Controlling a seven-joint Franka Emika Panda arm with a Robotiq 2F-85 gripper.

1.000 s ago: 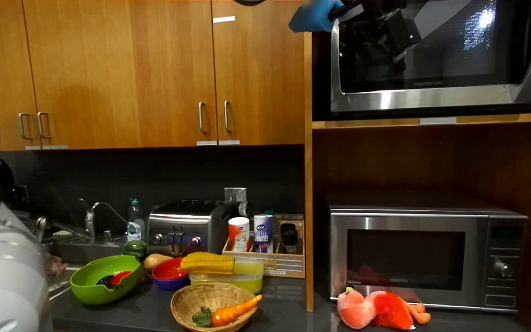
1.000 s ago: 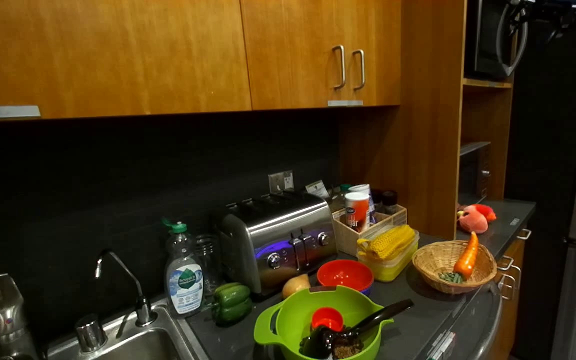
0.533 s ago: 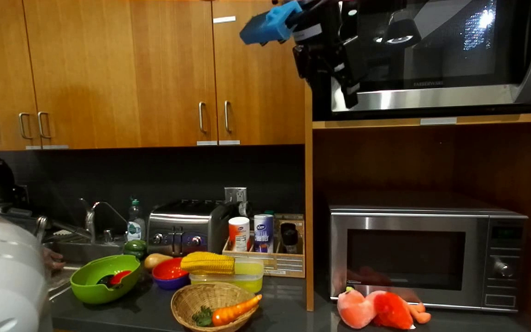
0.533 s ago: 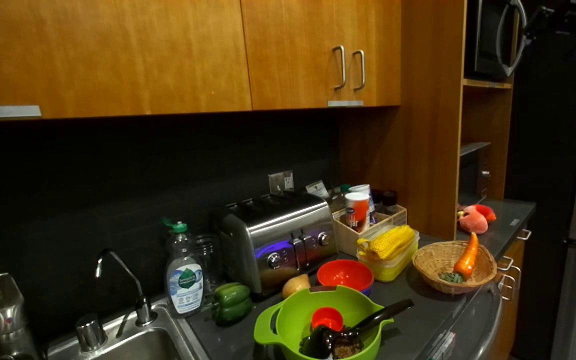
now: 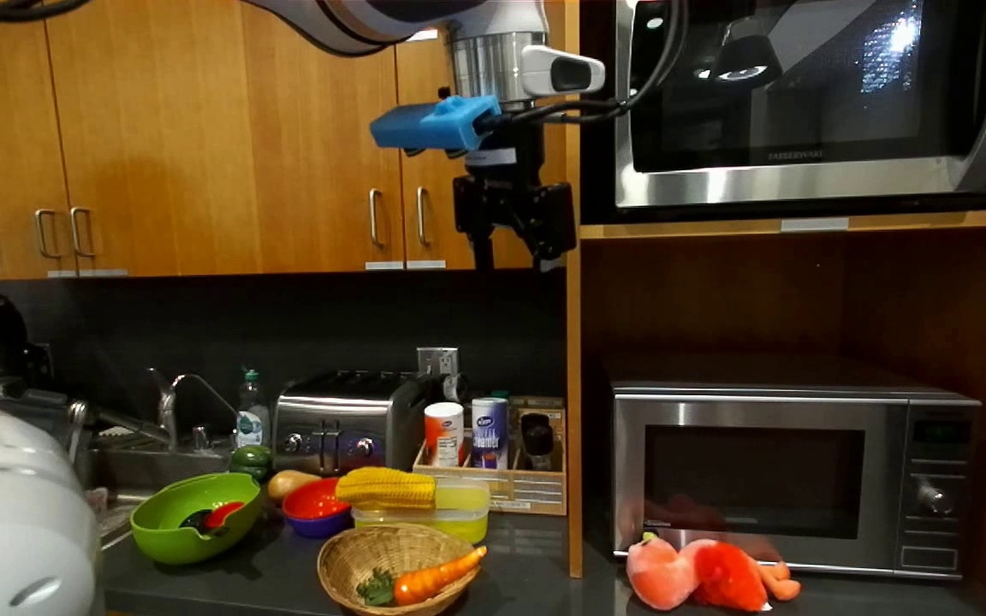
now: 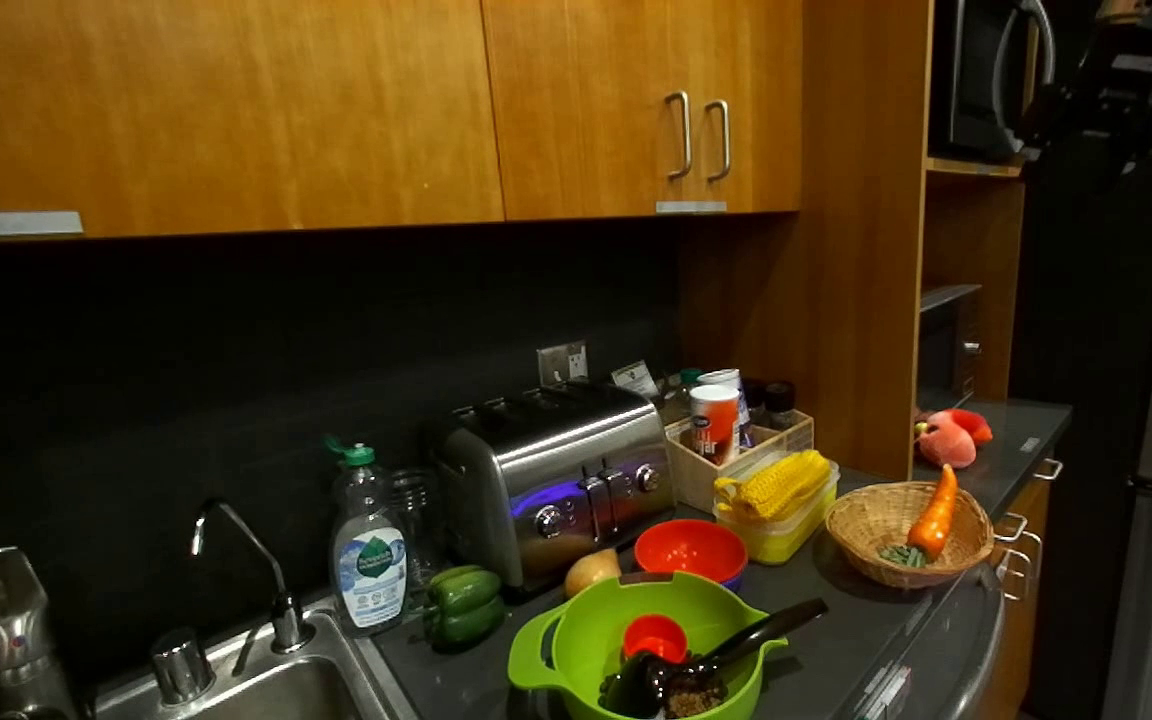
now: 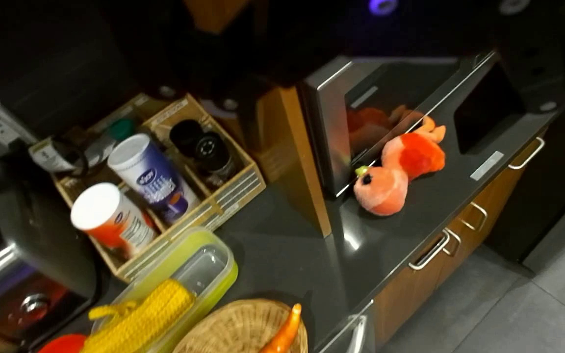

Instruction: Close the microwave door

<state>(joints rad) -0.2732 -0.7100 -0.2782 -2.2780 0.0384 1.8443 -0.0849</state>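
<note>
Microwave (image 5: 831, 107) sits upper right of the tool (image 5: 514, 258) (jaws apart) in an exterior view.

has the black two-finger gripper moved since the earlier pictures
Yes: in an exterior view, the gripper moved down and leftward, away from the silver-edged black glass microwave door.

Extends in from the upper left with a white Franka Panda arm (image 5: 394, 26) in an exterior view. Holds the silver wrist (image 5: 486, 68) almost upright, with the black Robotiq gripper (image 5: 516, 259) hanging just beneath, pointing down with fingers (image 5: 483, 252) parted. Fills the near left with a rounded white link (image 5: 9, 513). Looms dark across the top of the wrist view.
</note>
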